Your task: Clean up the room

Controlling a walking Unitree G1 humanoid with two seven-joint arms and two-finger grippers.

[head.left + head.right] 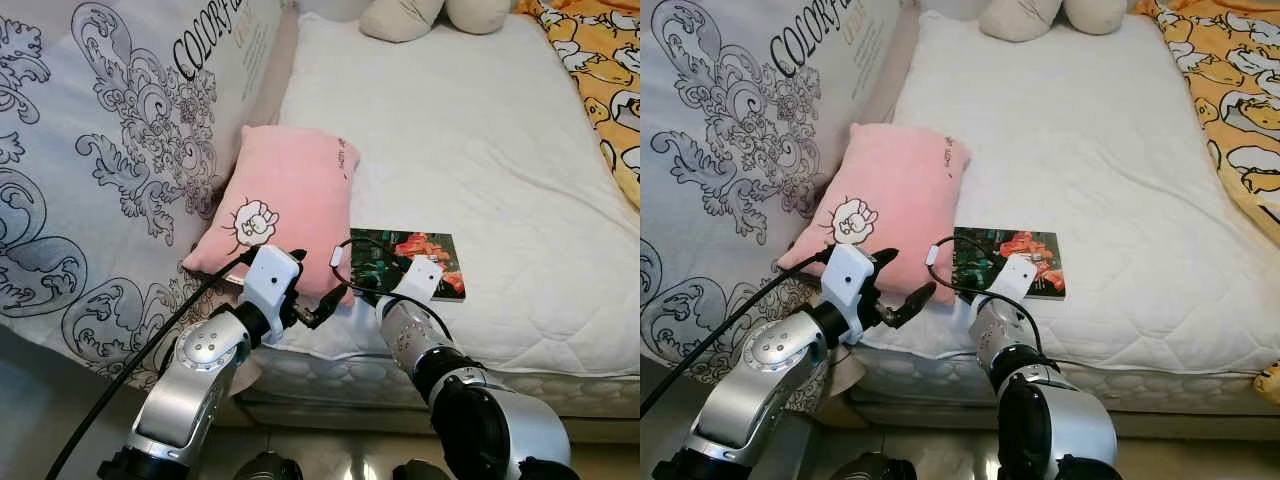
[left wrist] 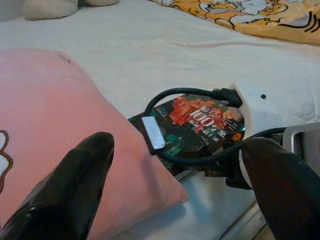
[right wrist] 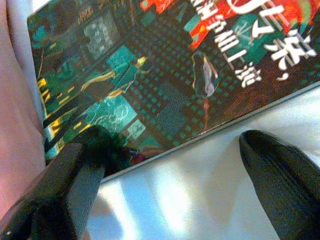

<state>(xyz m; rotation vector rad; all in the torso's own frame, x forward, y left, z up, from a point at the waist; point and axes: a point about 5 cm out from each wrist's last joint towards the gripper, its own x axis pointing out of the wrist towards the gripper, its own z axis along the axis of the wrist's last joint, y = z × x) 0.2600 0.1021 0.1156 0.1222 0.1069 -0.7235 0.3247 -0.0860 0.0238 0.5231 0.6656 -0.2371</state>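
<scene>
Reaching toward the near edge of the bed (image 1: 470, 150), both arms up in the head views. Right tool (image 3: 165, 165) open, two black fingers (image 3: 280, 170) spread wide, hovering just over the near edge of the book (image 1: 408, 262); one finger overlaps the book's lower corner, contact not clear, nothing gripped. Book lying flat on the white quilted mattress, dark cover with green and red artwork and white characters, just beside the pink pillow (image 1: 285, 205) on its right. Left tool (image 1: 902, 285) open too, fingers (image 2: 65, 195) apart, held at the mattress edge in front of the pillow's lower corner, gripping nothing. Pink pillow propped with a small cartoon print near its lower left, leaning toward a large white cushion (image 1: 110, 150) with black scroll pattern and printed lettering, touching or almost touching it. Black cable loop (image 2: 195, 125) with a silver tag on it arching between the two wrists, over the book in the left wrist view. Beige plush shapes (image 1: 430, 15) at the far end of the bed, well apart from the book. Yellow patterned blanket (image 1: 600, 80) along the bed's right side. Pale floor (image 1: 330, 455) below the bed frame.
</scene>
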